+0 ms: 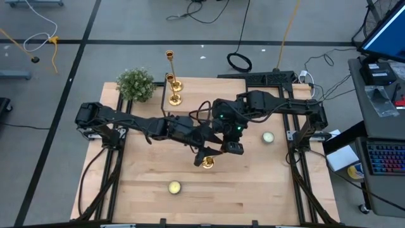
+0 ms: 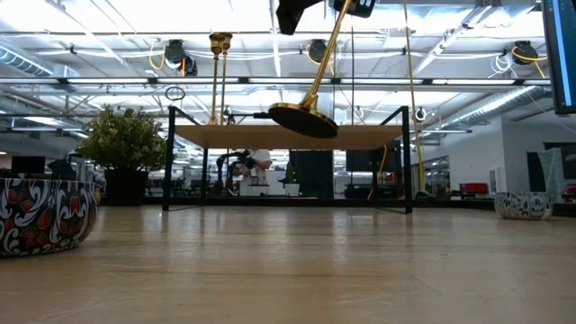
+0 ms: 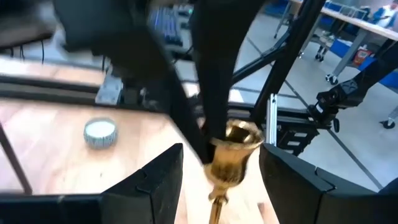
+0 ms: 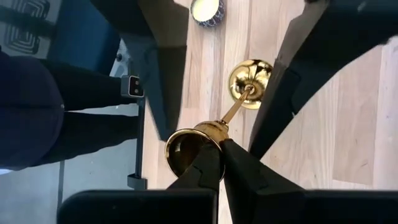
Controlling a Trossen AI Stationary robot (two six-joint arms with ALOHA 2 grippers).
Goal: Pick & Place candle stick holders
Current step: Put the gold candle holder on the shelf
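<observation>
One gold candlestick point(image 2: 317, 76) is held in the air over the table's middle, and its round base point(image 1: 207, 163) shows from above. My right gripper point(image 4: 222, 163) is shut on its top cup point(image 4: 186, 149). My left gripper point(image 3: 221, 168) is open, and its fingers point(image 3: 155, 183) stand on either side of the cup point(image 3: 236, 146) without touching it. Two more gold candlesticks point(image 1: 169, 58) point(image 1: 173, 88) stand upright on their bases at the table's far edge, next to a green plant point(image 1: 135, 84). My right gripper pinches the rim of the candlestick's top cup point(image 4: 208, 134) between its two fingers point(image 4: 249, 177), at one side of the cup's mouth. The fingers come from above, pointing down. The candlestick hangs below them, tilted, with its base point(image 2: 303, 120) lowest and clear of the table.
One tin candle point(image 1: 174, 187) stands near the front edge and another point(image 1: 268, 137) to the right of the arms. A patterned tin point(image 2: 40, 216) is close to the low camera. Bare wood point(image 1: 266, 183) lies at the front right. Dark clothing, perhaps a person point(image 4: 37, 112), shows beyond the table's edge.
</observation>
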